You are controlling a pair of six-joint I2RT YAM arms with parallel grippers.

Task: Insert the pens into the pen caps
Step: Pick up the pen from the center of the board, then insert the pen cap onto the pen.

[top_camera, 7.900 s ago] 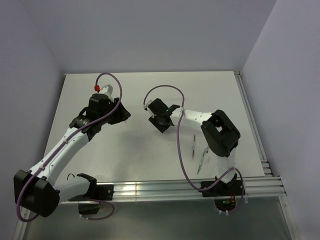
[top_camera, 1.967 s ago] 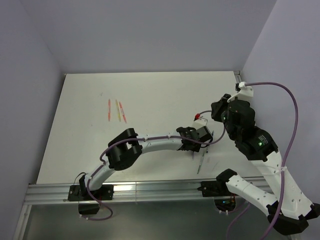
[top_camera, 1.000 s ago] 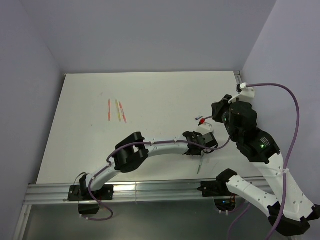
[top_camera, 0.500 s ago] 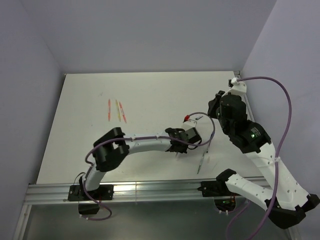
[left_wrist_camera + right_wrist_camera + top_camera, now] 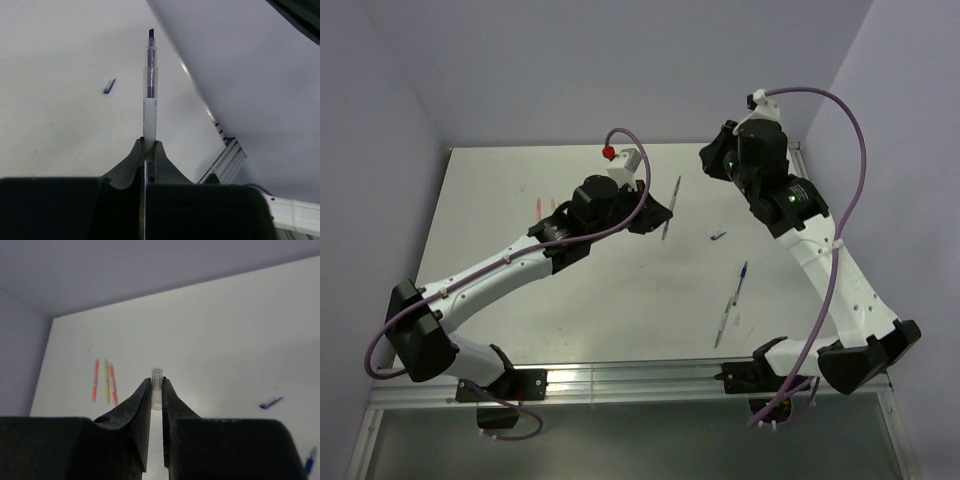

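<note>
Between left fingers (image 5: 131,161), a pen (image 5: 150,107) juts forward.

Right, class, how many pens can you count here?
6. An orange pen, yellow pen and red-pink pen lie far left; a dark-tipped pen is in the left fingers; a blue pen and pale pen lie front right. Others may be hidden.

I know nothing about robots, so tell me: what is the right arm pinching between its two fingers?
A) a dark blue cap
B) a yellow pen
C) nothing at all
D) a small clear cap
D: the right wrist view shows a small clear cap standing upright, clamped between the fingers of the right gripper.
</note>
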